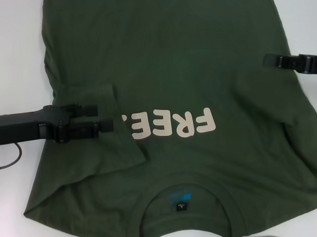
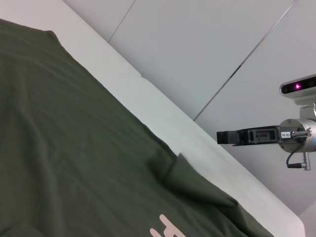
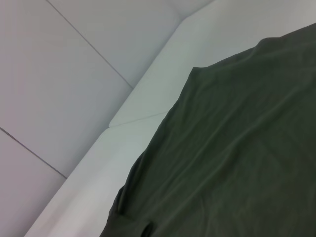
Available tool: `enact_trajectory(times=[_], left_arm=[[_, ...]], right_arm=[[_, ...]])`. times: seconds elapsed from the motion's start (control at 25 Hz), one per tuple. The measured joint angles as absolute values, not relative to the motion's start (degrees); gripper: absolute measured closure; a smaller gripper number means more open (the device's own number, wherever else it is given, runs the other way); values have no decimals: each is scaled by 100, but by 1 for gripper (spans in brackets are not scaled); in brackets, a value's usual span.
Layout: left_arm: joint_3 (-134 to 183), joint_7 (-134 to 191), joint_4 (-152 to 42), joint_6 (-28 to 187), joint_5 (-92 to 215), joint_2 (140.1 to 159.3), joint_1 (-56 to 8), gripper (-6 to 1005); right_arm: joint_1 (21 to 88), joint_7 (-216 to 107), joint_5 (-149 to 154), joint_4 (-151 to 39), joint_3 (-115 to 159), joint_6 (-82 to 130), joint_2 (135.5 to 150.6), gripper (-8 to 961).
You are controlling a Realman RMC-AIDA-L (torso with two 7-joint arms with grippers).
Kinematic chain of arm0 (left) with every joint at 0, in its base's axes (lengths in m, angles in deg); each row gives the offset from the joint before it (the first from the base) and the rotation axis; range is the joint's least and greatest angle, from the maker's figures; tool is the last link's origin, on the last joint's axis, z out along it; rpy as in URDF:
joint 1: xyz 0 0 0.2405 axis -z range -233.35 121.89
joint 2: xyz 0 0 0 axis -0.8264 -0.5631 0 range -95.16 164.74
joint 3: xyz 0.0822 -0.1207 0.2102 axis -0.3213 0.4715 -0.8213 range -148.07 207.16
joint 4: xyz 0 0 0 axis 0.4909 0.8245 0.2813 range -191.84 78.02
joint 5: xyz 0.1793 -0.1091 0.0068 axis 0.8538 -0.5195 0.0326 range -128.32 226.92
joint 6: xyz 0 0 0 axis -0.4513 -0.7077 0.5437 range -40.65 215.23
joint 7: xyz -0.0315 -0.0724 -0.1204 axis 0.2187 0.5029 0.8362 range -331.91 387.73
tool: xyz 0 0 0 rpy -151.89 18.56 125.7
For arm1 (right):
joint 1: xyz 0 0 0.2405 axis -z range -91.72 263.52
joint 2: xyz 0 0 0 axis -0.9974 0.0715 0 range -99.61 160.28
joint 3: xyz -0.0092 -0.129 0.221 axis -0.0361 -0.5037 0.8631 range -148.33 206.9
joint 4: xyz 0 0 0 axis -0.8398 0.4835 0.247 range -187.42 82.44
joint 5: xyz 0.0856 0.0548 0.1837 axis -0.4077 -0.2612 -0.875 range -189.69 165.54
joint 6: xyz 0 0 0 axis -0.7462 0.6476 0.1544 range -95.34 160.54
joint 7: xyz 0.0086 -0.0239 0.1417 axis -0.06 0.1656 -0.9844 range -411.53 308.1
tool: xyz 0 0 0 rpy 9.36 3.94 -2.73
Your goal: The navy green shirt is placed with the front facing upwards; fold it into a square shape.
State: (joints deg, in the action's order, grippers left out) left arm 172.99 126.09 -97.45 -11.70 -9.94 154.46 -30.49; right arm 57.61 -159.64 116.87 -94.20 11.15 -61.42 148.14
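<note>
Shirt: the navy green shirt (image 1: 188,70) lies front up on the white table (image 1: 13,61), its collar at 6 o'clock nearest the robot and its hem running out of the head view at 12 o'clock.
Lettering: cream "FREE!" lettering (image 1: 171,124) sits across the chest, read upside down from the robot's side; its end toward 9 o'clock is partly covered by cloth.
Neck label: a small black and blue neck label (image 1: 180,201) shows inside the collar at 6 o'clock.
Left fold: the sleeve (image 1: 104,128) on the robot's left is turned inward over the chest, its edge lying against the lettering.
Left gripper: the left gripper (image 1: 109,120) reaches in from 9 o'clock, low over that folded sleeve; its 2 fingers are spread wide open, not pinching the cloth.
Right gripper: the right gripper (image 1: 268,60) comes in from 3 o'clock at the shirt's edge, about level with the mid-body; its tip looks narrow, though I cannot tell whether the jaws are pressed together or spread.
Left wrist view: the right gripper (image 2: 227,137) appears beyond the table's far edge, and the shirt (image 2: 74,158) fills the near side.
Right wrist view: only the shirt (image 3: 237,158) and the table (image 3: 133,133).
</note>
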Motion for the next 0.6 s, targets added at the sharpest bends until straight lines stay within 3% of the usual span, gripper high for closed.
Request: enact_trajectory(times=[0.24, 0.36, 0.6], left_arm=[[17299, 12608, -9742, -1140, -994, 15449, -3045, 80], [17298, 12608, -9742, -1140, -994, 15449, -3035, 80], [17299, 12608, -9742, -1151, -994, 15449, -3023, 79]], right_arm=[[5734, -15971, 11674, -9407, 1089, -6112, 14832, 833], [5749, -15967, 11666, -9407, 1123, -6123, 14826, 637], [6070, -15981, 11659, -9410, 1152, -6266, 14695, 361]])
